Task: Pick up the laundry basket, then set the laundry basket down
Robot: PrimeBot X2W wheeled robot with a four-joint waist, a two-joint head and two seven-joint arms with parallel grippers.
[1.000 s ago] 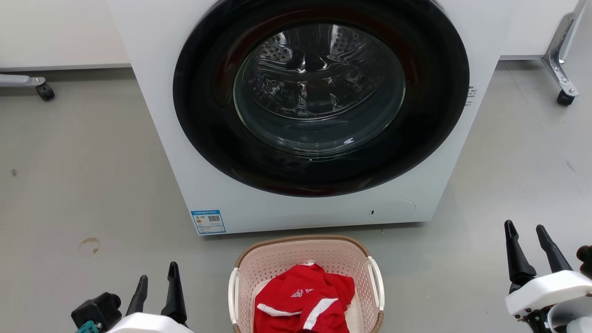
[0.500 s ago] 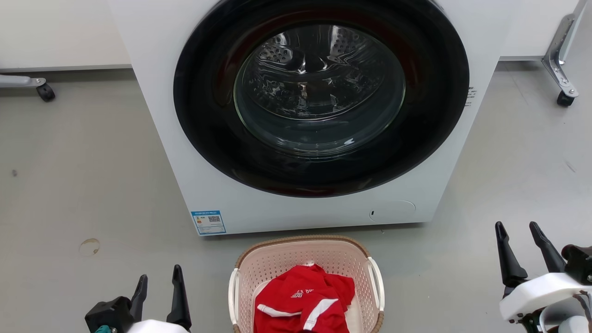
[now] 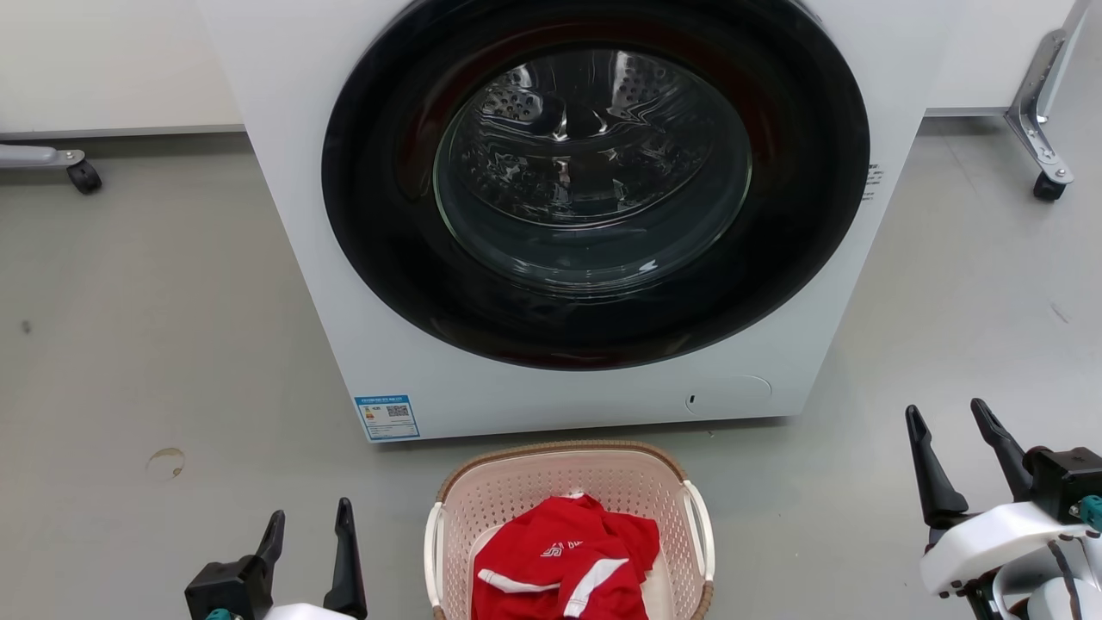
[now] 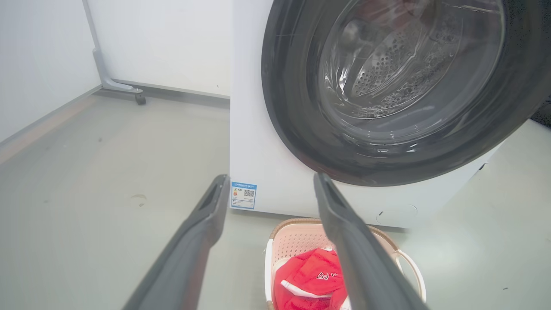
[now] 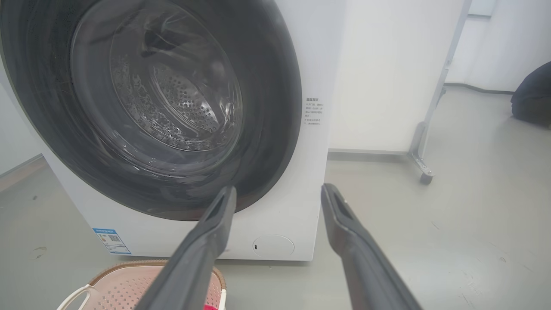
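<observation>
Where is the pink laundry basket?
In the head view the laundry basket sits on the floor at the bottom middle, just in front of the washer, between the left tool and the right tool.

Laundry basket [image 3: 534, 492]: near end cut off by the head view's bottom edge; its floor hidden under a red garment [image 3: 564, 564], also cropped below. Washer [image 3: 551, 396]: top lost past the upper edge. Blue label [image 3: 386, 417]: print too small to read. Printed note [image 5: 314, 113] on washer front: characters illegible. Left pincer [image 3: 311, 510]: body mostly below the frame. Right pincer [image 3: 944, 408]: housing cropped at the lower right corner. Left wrist view: one finger [image 4: 357, 258] covers part of the basket's rim. Dark shape [image 5: 531, 94] at the right wrist view's edge: cropped, unidentifiable.
</observation>
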